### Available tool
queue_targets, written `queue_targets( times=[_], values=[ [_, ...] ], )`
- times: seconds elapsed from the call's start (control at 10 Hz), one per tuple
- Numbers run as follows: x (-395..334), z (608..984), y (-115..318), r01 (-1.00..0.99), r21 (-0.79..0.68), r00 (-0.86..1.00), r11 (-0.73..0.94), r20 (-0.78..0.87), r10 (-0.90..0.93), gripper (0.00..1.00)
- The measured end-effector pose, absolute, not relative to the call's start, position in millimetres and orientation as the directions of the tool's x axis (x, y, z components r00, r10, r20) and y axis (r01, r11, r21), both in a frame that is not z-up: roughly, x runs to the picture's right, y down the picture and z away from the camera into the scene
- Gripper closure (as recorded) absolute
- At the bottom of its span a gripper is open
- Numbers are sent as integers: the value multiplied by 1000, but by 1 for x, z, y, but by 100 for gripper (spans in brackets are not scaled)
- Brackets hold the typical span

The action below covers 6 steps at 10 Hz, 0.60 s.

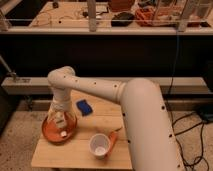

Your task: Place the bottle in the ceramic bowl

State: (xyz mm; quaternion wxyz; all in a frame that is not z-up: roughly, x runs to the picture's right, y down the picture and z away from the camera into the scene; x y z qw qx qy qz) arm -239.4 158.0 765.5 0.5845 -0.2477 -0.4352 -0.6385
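On the left of the wooden bench (80,150), the ceramic bowl (52,132), orange-brown, wide and shallow, holds the bottle (62,127), small and pale with a round white cap, lying inside under the gripper (61,119), which hangs down into the bowl; cannot tell if the gripper is apart or clamped on the bottle. Right of the bowl a blue block (84,106) lies on the bench, and nearer the front a white cup (100,146) with an orange object beside it sits upright, nothing visible inside.
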Motion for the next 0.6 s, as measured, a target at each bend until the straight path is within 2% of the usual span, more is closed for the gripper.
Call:
queue_targets(
  times=[0.6],
  values=[
    [-238,766,158,963,260,-187,66,827,-530,20]
  ],
)
